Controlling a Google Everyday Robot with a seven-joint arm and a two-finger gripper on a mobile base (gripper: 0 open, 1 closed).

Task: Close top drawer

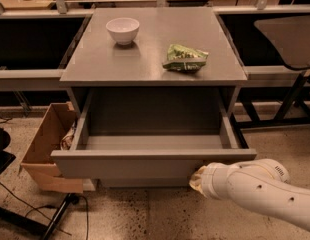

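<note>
The top drawer [130, 165] is a wide matte grey drawer with a plain flat front, pulled far out of the grey cabinet [155, 59]; its deep box is empty. My gripper [197, 179] is at the end of the white arm [260, 189], low at the right, right against the drawer front's lower right part. The arm's wrist hides most of the gripper.
A white bowl [122, 30] and a green snack bag [185, 58] sit on the cabinet top. An open cardboard box [45, 154] stands on the floor left of the drawer. Dark cables and a stand leg [55, 219] lie at the lower left. Shelving flanks both sides.
</note>
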